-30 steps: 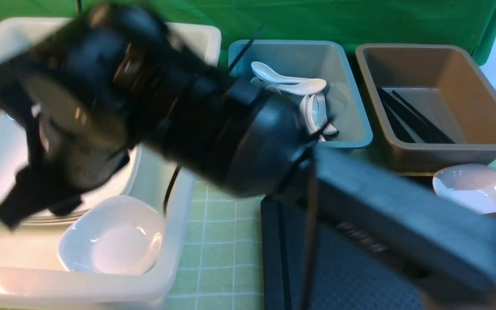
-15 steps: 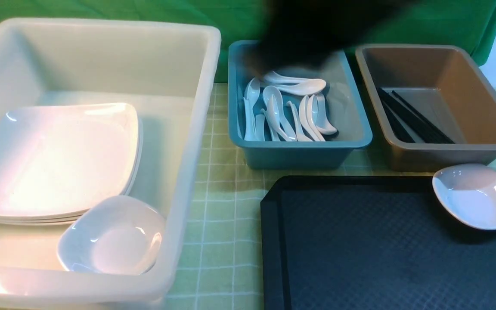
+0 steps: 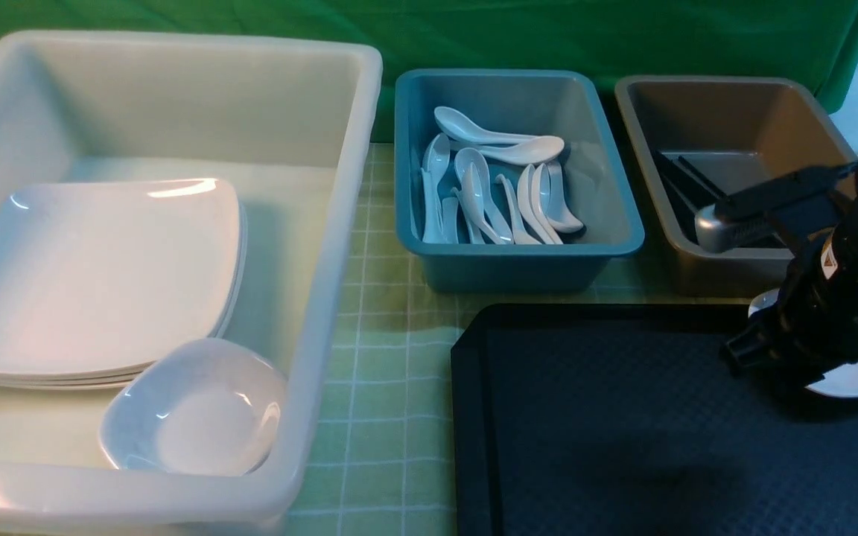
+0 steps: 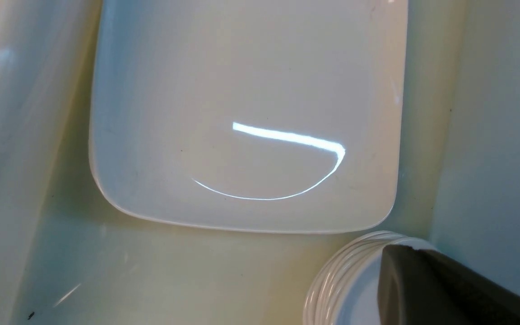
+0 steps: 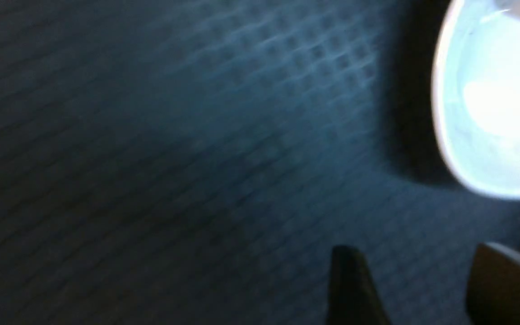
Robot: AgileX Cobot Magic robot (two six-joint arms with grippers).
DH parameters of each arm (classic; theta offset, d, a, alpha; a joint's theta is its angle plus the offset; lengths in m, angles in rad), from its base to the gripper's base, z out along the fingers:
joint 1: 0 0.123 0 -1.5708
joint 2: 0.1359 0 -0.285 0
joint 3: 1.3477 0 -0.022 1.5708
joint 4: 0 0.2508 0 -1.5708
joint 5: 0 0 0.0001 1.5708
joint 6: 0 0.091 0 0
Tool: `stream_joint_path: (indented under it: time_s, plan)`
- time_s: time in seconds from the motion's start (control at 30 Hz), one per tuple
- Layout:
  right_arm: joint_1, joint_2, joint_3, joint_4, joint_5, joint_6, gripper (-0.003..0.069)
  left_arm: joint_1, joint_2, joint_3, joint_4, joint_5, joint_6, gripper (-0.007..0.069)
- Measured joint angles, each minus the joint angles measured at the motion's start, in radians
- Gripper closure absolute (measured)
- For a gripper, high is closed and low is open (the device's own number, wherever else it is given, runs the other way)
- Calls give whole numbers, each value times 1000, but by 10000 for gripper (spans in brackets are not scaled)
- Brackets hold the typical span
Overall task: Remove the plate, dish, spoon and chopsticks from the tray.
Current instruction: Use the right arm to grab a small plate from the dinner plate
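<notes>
The tray (image 3: 608, 417) sits on the checked surface (image 3: 384, 357) and carries the dish (image 3: 857, 381) at its far right corner, largely hidden by the right arm. The right gripper (image 5: 422, 284) hangs just beside the dish, fingers apart with nothing between them, as far as the blurred wrist view shows. The left gripper (image 4: 427, 284) is closed over the white tub (image 3: 176, 52), where the plate (image 3: 101, 268) lies flat. The chopsticks (image 3: 690, 205) lie in the brown bin (image 3: 734, 93), slanting from far left to near right. The spoons (image 3: 488, 193) lie in the blue bin (image 3: 518, 264), most of them running front to back.
</notes>
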State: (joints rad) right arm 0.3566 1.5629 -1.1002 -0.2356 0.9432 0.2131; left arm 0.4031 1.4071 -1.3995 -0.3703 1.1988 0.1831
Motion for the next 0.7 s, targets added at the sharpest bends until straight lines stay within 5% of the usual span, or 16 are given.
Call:
stream_joint_path:
  time_s: [0.6,0.7]
  plan:
    - [-84,268,0,-128,-230,-22,267,0,0,0,-2,0,0,629]
    - [-85,285,0,-147,-233,-23,311,0,0,0,-3,0,0,629]
